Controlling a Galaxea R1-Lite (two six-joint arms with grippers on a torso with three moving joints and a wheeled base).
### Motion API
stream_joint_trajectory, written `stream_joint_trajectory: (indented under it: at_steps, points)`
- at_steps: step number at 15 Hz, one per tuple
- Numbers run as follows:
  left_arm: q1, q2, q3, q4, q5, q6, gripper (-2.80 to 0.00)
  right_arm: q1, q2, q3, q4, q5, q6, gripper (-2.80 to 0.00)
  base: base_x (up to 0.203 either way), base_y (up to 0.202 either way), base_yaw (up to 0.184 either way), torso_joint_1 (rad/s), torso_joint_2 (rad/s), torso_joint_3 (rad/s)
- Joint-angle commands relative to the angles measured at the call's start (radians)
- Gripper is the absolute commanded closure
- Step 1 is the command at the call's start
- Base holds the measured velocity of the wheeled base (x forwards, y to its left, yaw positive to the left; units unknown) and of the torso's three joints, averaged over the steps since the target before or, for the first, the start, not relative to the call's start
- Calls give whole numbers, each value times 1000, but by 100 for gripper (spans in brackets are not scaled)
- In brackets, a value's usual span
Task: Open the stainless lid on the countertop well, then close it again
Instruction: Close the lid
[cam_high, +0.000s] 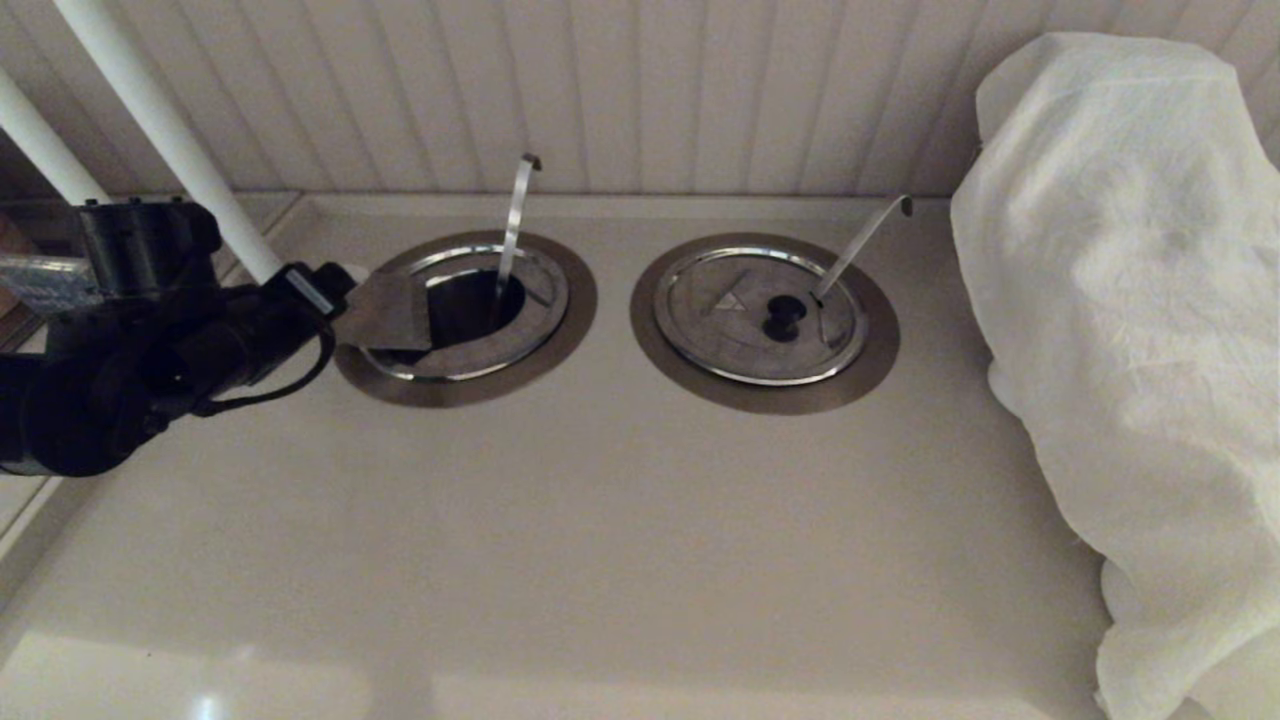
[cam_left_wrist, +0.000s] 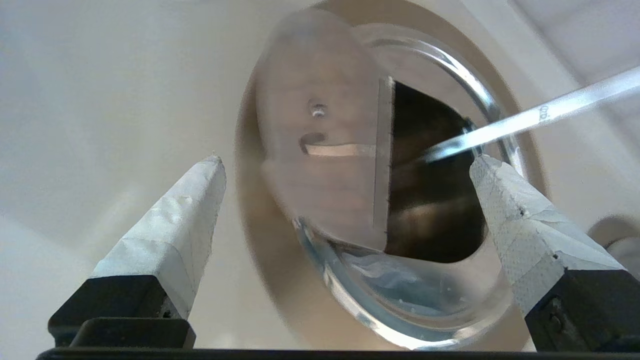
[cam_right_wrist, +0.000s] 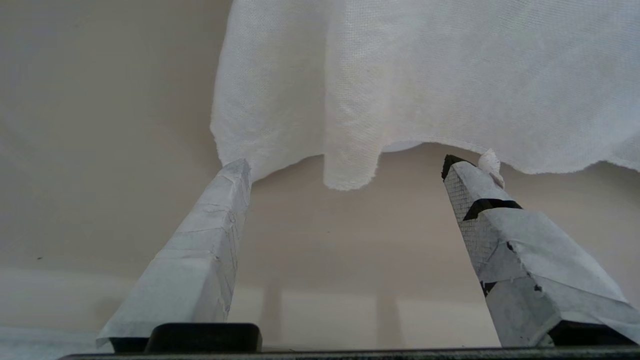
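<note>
In the head view, the stainless lid is seen raised on edge at the left side of the countertop well, left of frame centre, with the dark opening exposed. The ladle handle is seen rising near-upright from the well. The left gripper is positioned just left of the lid, its jaws spread wide and grasping nothing. The right gripper is shown over the tabletop before a white cloth, jaws released. The twin lid lies closed right of centre.
</note>
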Motion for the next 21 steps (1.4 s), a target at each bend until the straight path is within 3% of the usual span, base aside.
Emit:
stream_joint_trajectory:
  at_steps: [1, 4, 7, 13, 21]
  points:
    - [49, -17, 30, -4, -50, -39, -280, 0, -2, 2, 0, 2, 0, -280, 0, 0, 0, 0, 0, 0]
    - [51, 32, 36, -48, -100, -41, -280, 0, -2, 2, 0, 0, 0, -280, 0, 0, 0, 0, 0, 0]
    - [50, 110, 44, -235, -135, -37, -280, 0, -2, 2, 0, 1, 0, -280, 0, 0, 0, 0, 0, 0]
    - [39, 100, 47, -239, -209, -41, -280, 0, -2, 2, 0, 0, 0, -280, 0, 0, 0, 0, 0, 0]
    - [-55, 91, -1, -239, -214, -35, -280, 0, -2, 2, 0, 0, 0, -280, 0, 0, 0, 0, 0, 0]
